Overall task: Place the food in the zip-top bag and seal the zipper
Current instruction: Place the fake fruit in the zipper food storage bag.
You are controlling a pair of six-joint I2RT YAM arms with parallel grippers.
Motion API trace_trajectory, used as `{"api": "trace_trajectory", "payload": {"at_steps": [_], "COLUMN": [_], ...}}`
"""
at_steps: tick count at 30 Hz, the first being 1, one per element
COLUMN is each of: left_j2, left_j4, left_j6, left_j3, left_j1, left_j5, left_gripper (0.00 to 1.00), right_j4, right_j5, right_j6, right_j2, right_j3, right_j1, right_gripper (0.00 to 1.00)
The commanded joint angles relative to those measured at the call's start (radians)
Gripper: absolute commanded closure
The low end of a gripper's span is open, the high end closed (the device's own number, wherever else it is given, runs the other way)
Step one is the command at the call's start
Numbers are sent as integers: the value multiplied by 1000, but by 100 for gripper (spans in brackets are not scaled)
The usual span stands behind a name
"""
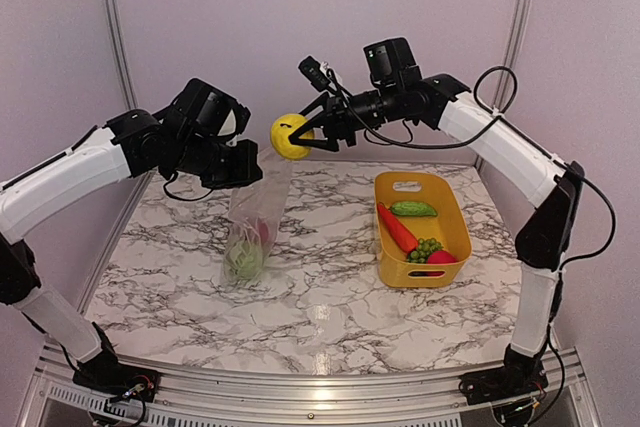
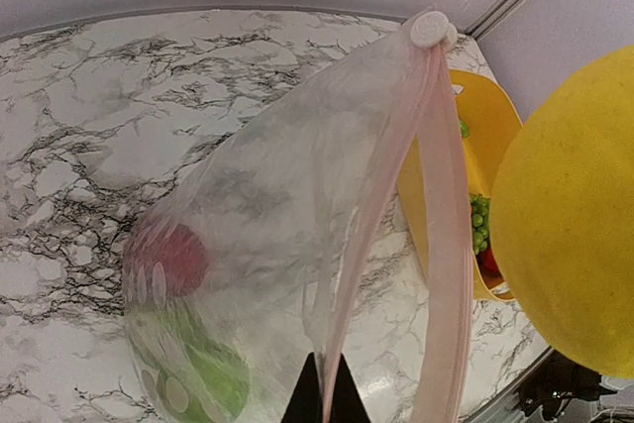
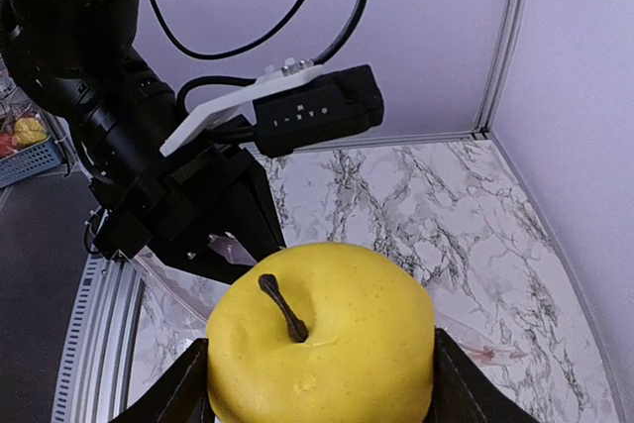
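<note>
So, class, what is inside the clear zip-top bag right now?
Inside the zip-top bag lie a red piece and a green piece at its bottom. The crinkled plastic blurs them, so anything behind them is hidden.

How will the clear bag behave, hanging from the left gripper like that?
Probably floppy: the zip-top bag hangs limp and creased from the left gripper. The fruit at its bottom likely steadies it, though it may swing.

The zip-top bag [image 2: 297, 165] is clear, crinkly plastic film, the yellow toy fruit [image 3: 327, 344] smooth and faintly glossy, the marble-patterned table [image 1: 320, 297] shiny.
</note>
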Motion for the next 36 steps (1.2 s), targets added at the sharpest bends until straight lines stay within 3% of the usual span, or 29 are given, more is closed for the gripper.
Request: {"api": "trace_trajectory", "payload": {"at_steps": [1,19,36], "left_j2": [-45,-72,-105], "left_j4": [53,69,98], "left_j6": [-18,-35,-47], "left_j3": [-30,-40,-86], "left_j1": [3,4,11], "left_j5": [-12,-14,-28], "left_gripper": [100,100,100], "right_j4": [18,22,-78], "right_j5": [-17,1,176], "right_j6": [10,12,-188], "right_j2": [35,114,61], "right_j3": [56,103,9], "right_j1": [31,51,76], "right_gripper": [47,47,47]}}
